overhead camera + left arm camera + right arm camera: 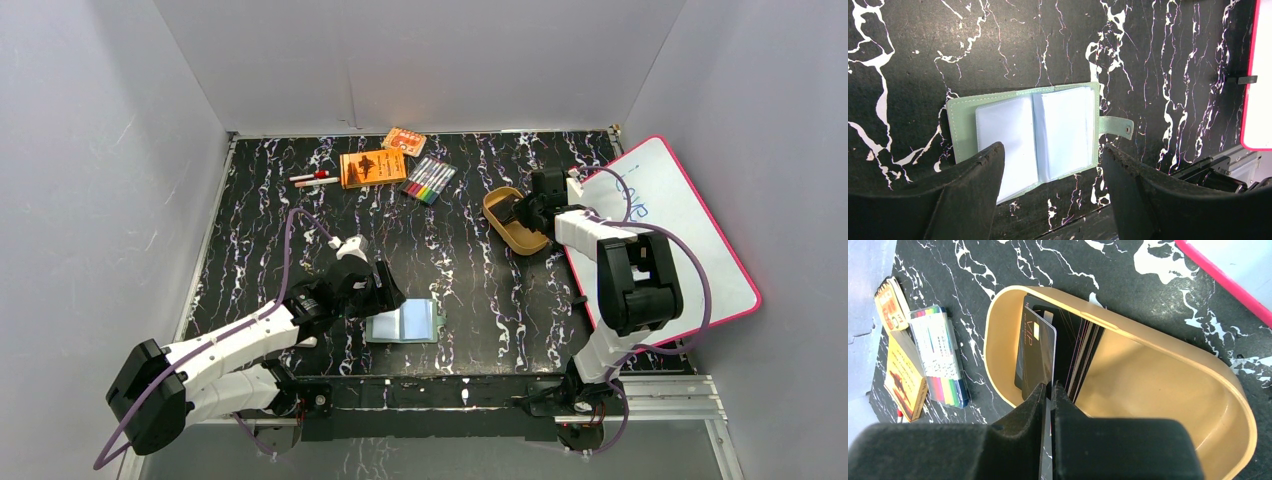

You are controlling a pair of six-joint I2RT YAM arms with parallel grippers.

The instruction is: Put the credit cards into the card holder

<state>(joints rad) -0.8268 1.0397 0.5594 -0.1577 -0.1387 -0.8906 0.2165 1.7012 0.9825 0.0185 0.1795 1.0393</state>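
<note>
One credit card (1035, 352) pinched in right jaws, lower edge hidden, left jaws spread

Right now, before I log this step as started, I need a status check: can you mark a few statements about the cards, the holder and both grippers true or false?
1. The card holder lies open on the table. True.
2. The left gripper is clamped on the card holder. False: its jaws stand open over the holder and hold nothing.
3. The right gripper pinches a credit card at the tan tray. True.
4. A credit card already sits in the holder's sleeves. False: the visible sleeves look empty, and the other cards stand in the tray.
</note>
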